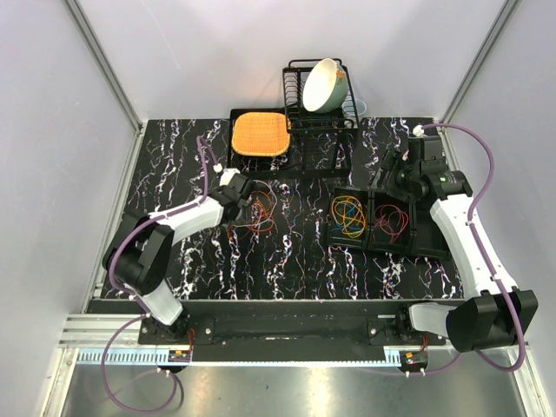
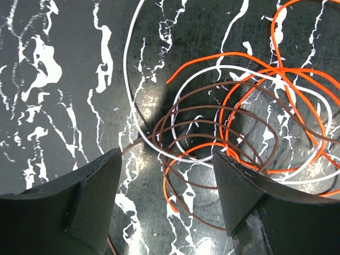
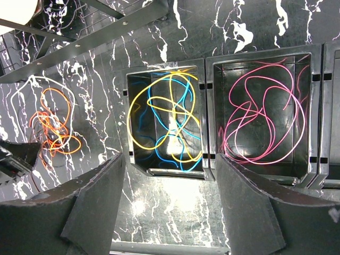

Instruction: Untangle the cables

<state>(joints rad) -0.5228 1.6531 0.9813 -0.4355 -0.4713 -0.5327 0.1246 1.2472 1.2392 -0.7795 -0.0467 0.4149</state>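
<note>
The loose tangle of cables (image 1: 259, 213) lies on the black marbled tabletop (image 1: 295, 261), left of centre and just in front of the left end effector (image 2: 167, 159). Its jaws stand wide apart and clamp nothing. In the left wrist view its two dark fingers (image 2: 95, 196) sit low over the surface, and the bundle spreads out ahead of them and to the right. An orange wire (image 2: 212, 58) curls in several overlapping loops, a brown wire (image 2: 223, 84) coils through them, and a white wire (image 2: 125, 69) sweeps round the left side of the heap. The nearest brown and orange loops run in between the fingers and up against the right one, but whether they touch it cannot be told. The right end effector (image 3: 170, 159) hangs above a black divided bin (image 3: 209, 106) on the right side of the tabletop, its jaws likewise wide open and holding nothing. The bin's left compartment holds yellow and blue cables (image 3: 164, 122) and the one beside it holds pink cables (image 3: 263, 117). At the back stand a wire dish rack (image 1: 300, 109) with a pale bowl (image 1: 323, 84) tilted in it and, to its left, an orange mat (image 1: 259, 133) on a dark tray
</note>
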